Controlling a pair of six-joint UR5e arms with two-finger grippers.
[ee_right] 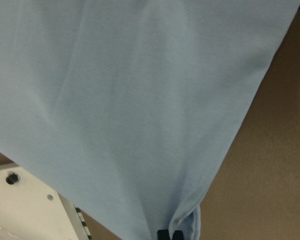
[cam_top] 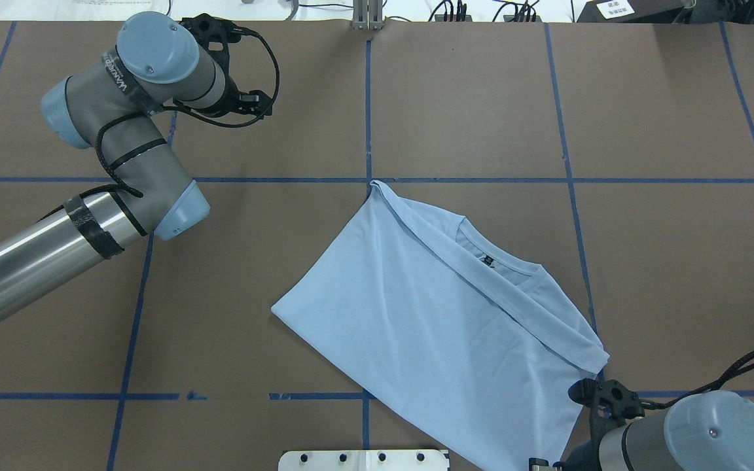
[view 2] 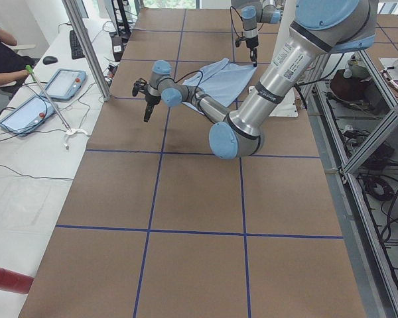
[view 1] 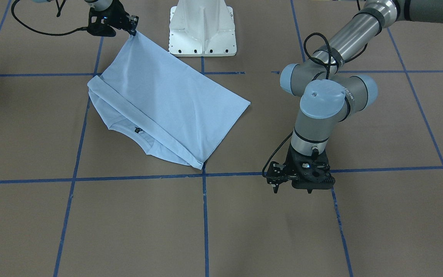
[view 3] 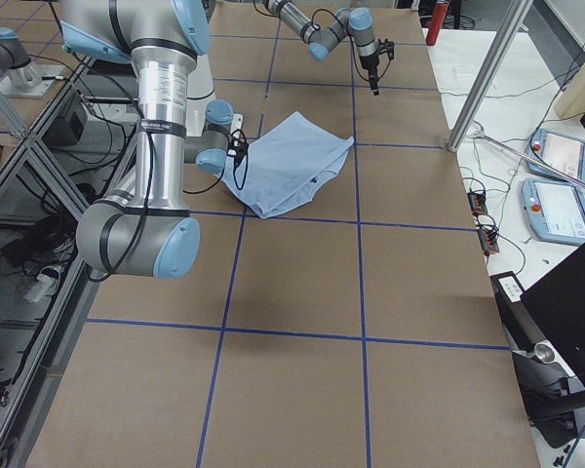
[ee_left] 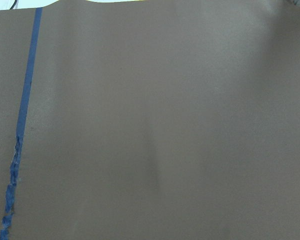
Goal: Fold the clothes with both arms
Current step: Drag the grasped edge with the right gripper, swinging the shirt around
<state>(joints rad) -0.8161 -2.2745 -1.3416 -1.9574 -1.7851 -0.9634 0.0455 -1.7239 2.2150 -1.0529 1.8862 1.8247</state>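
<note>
T-shirt (cam_top: 429,314): folded, flat on table (cam_top: 665,261), long axis diagonal from table centre toward robot's right; collar on far edge. Right jaws clamped on near-right corner. Left jaws well apart, over table; wide open.

Light blue T-shirt (view 1: 167,100), folded into a slanted oblong, mostly flat on the bench (view 1: 321,231). One edge turned over in a long band beside the ribbed collar (cam_top: 514,265) with its dark neck label (cam_top: 488,260). One corner drawn to a point, pinched in the right hand (view 1: 132,31). Left hand (view 1: 275,187) pointing down, well apart from the cloth, holding nothing; fingers wide open.
</note>
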